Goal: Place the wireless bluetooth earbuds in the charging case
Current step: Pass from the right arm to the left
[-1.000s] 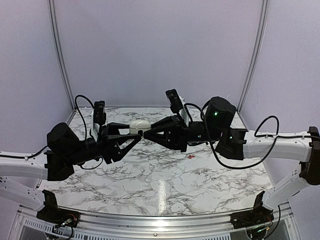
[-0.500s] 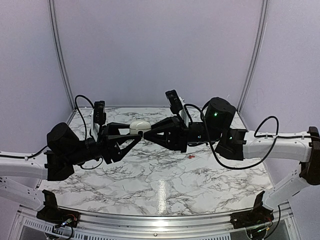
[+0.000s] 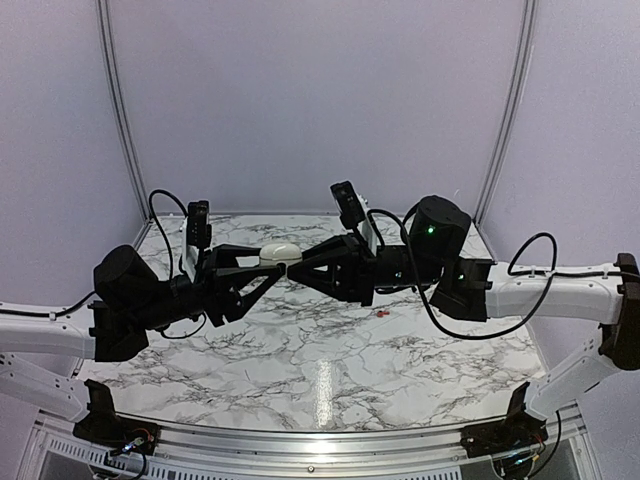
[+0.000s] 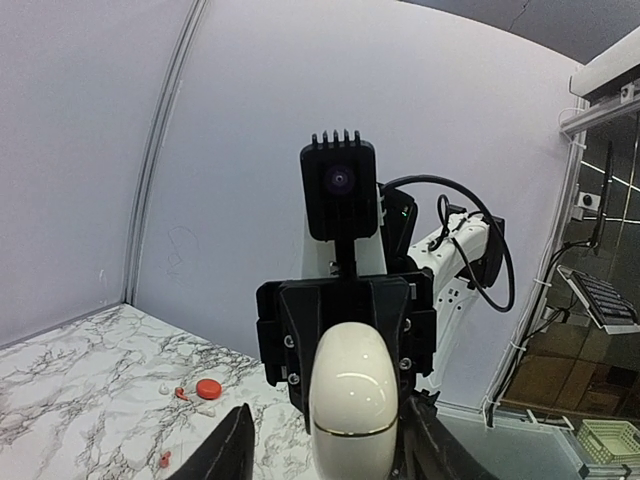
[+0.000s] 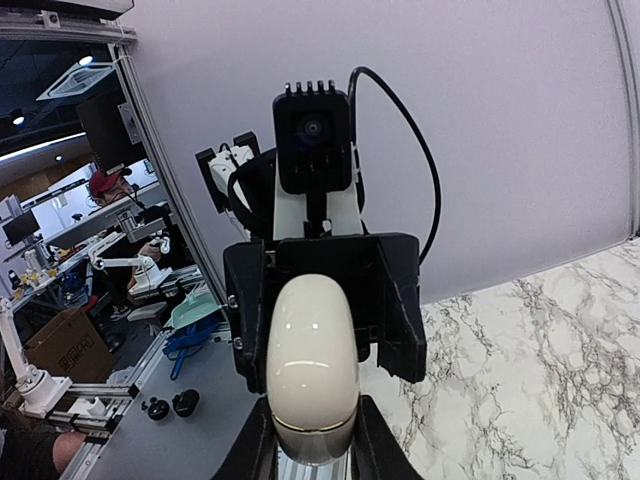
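Note:
A cream oval charging case point(image 3: 281, 253) is held in the air between my two arms, above the back of the marble table point(image 3: 320, 370). My right gripper point(image 5: 314, 445) is shut on it, both fingers tight against its sides point(image 5: 312, 365). My left gripper point(image 4: 330, 440) faces it from the other side with its jaws spread around the case point(image 4: 352, 395); a gap shows beside one finger point(image 4: 228, 448). Tiny red earbuds lie on the table in the left wrist view point(image 4: 181, 393), point(image 4: 164, 460). A red speck point(image 3: 383, 313) lies under the right arm.
A larger red round case point(image 4: 208, 389) lies on the marble beside the buds, with small white bits point(image 4: 165, 386) near it. White enclosure walls stand behind and at both sides. Beyond the wall, the right wrist view shows a workshop with benches.
The case looks slightly lower and flatter between the grippers than before. Both arms have barely moved.

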### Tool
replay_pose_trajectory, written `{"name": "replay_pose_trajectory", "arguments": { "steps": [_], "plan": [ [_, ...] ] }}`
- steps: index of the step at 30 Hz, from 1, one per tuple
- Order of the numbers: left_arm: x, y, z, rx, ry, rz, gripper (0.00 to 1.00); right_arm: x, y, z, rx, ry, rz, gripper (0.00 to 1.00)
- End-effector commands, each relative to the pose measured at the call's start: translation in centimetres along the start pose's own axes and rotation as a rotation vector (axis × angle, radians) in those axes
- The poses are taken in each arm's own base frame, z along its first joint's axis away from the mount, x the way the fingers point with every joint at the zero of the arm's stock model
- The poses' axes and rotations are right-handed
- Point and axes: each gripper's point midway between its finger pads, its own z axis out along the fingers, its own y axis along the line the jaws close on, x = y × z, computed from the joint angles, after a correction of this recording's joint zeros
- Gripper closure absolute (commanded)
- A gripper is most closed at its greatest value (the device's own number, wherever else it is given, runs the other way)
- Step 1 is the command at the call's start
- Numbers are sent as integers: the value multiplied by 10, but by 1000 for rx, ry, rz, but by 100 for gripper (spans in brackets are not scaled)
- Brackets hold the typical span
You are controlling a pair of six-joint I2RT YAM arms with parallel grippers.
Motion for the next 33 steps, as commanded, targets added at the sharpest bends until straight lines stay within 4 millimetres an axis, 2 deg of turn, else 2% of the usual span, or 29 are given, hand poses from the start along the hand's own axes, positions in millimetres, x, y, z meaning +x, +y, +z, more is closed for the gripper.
{"name": "replay_pose_trajectory", "arguments": {
  "steps": [1,9,19,26,28,33],
  "plan": [
    [-17,-5,3,11,-52,22,50,-11,9,-1,-7,-28,-32,92],
    [-14,-5,4,18,-42,20,65,-12,8,-1,1,-27,-39,92],
    [-14,-6,6,22,-35,18,65,-11,4,0,15,-23,-35,92],
    [-12,-5,5,19,-31,25,80,-13,5,-2,20,-30,-41,91],
    [-11,-5,4,21,-26,25,80,-13,5,-2,23,-32,-44,91],
    [-8,-5,6,26,-16,11,70,-14,6,-3,21,-37,-45,91]
  ]
}}
